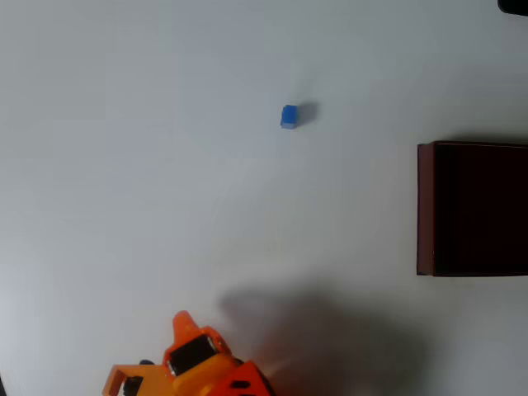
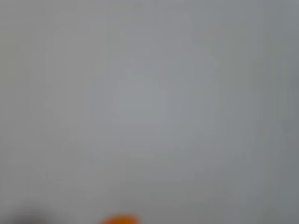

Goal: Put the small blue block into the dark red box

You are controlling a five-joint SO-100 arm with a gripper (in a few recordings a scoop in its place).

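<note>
Overhead: block point(image 1: 288, 116) alone on table point(image 1: 124, 165), well apart from box point(image 1: 426, 206); gripper point(image 1: 183, 323) at bottom edge, grip state unclear.

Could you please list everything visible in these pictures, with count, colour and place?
small blue block: one, bright blue, alone on the table, upper middle of the overhead view.
dark red box: one, maroon walls, near-black inside, right edge of the overhead view, cut off by the frame.
table: one, white, under everything.
dark thing: one, black, top right corner of the overhead view; too little shows to name it.
hand: one, orange, bottom edge of the overhead view, far from the block; open or shut cannot be told.
</note>
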